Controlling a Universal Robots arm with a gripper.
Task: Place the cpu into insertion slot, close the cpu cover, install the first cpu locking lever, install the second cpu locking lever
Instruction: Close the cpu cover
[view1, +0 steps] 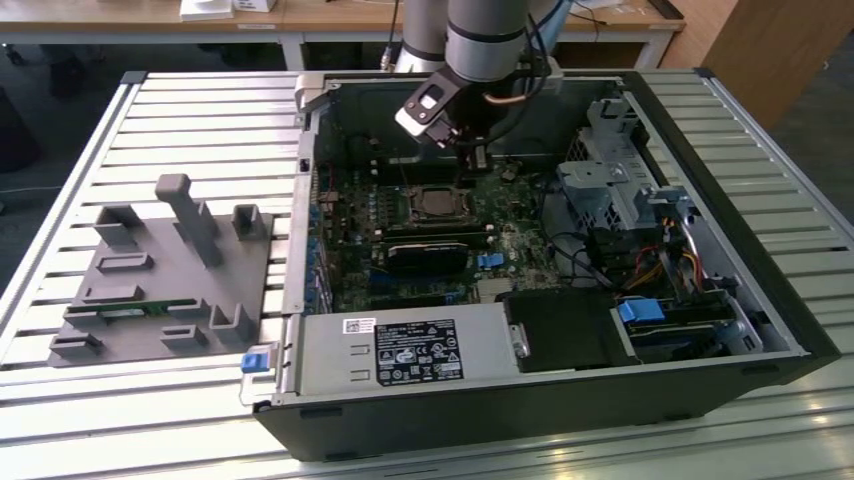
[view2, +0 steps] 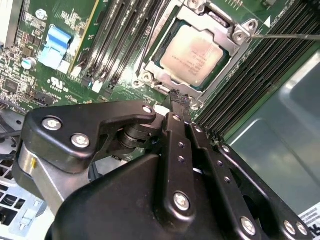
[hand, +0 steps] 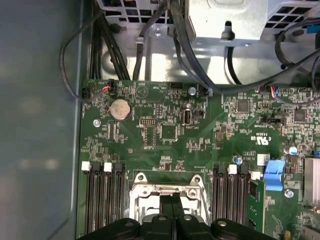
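Now tool (view2: 176, 96) clenched empty, tip hiding cpu cover (view2: 239, 52) edge; cpu (view2: 196, 54) seated.

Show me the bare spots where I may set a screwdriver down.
Bare table slats surround the grey fixture at the exterior view's left, beside the computer case. Inside the case is crowded: motherboard, cables.

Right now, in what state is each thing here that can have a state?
cpu: seated flat, metal top up.
cpu cover: down over the cpu's edges.
pincer: shut, nothing seen in it, tips beside the cpu cover.
computer case: lying with its side open.
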